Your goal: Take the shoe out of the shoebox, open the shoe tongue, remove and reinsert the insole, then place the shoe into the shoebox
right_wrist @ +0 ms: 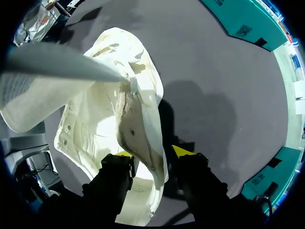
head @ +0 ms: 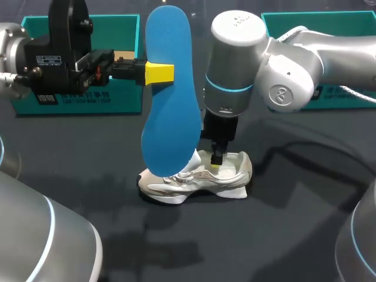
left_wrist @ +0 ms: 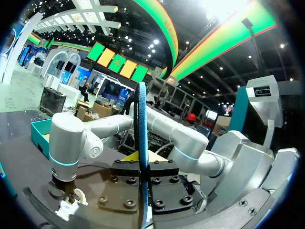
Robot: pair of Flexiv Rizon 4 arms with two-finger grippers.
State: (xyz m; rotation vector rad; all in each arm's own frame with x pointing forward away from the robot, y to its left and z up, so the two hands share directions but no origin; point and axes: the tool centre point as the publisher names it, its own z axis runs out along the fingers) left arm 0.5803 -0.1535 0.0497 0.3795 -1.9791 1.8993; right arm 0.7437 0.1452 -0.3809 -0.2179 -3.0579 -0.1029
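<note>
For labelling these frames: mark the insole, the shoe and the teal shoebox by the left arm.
insole [head: 169,88]: head view, middle of its blue face.
shoe [head: 234,175]: head view, white side near the heel.
shoebox [head: 126,100]: head view, teal front wall.

Dark grey table [head: 294,235] spreads wide; soft shadows lie across its matte surface.

This looks like a robot demonstration stand inside a large exhibition hall. A dark table [head: 294,235] carries teal boxes [head: 126,100] along its far edge, and a grey left arm [head: 59,53] and right arm [head: 294,59] lean in over the table from either side. Beyond the table, the left wrist view shows a high dark ceiling [left_wrist: 119,28] dotted with spotlights, sweeping green and orange arches [left_wrist: 164,28], and lit display booths [left_wrist: 119,67] on an open floor [left_wrist: 14,95].
</note>
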